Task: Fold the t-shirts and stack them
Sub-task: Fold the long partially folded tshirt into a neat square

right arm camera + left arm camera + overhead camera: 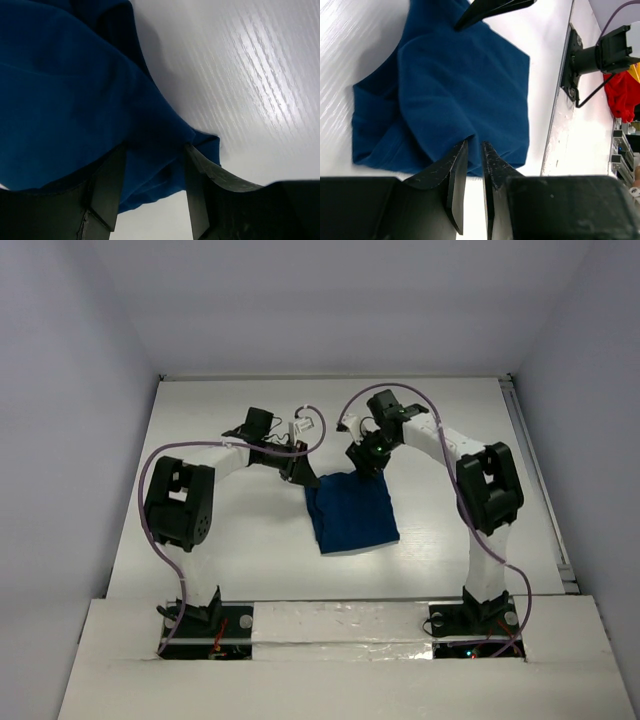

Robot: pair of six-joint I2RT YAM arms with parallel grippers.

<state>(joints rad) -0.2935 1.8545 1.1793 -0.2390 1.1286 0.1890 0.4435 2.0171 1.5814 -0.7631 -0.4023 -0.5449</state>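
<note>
On a white table [230, 430], a folded navy shirt [350, 512] lies central, red cloth [620, 97] past the edge. Both arms bend inward to its far corners: left gripper [303, 476] barely parted at the hem, right gripper [366, 464] half open over cloth.

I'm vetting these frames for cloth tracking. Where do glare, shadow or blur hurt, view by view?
Top external: soft, even light, but the t-shirt reads as a flat dark patch. Left wrist: streaky glare on the table at upper left; folds clear. Right wrist: strong glare on the table, cloth close and soft, right gripper nearly black.
</note>
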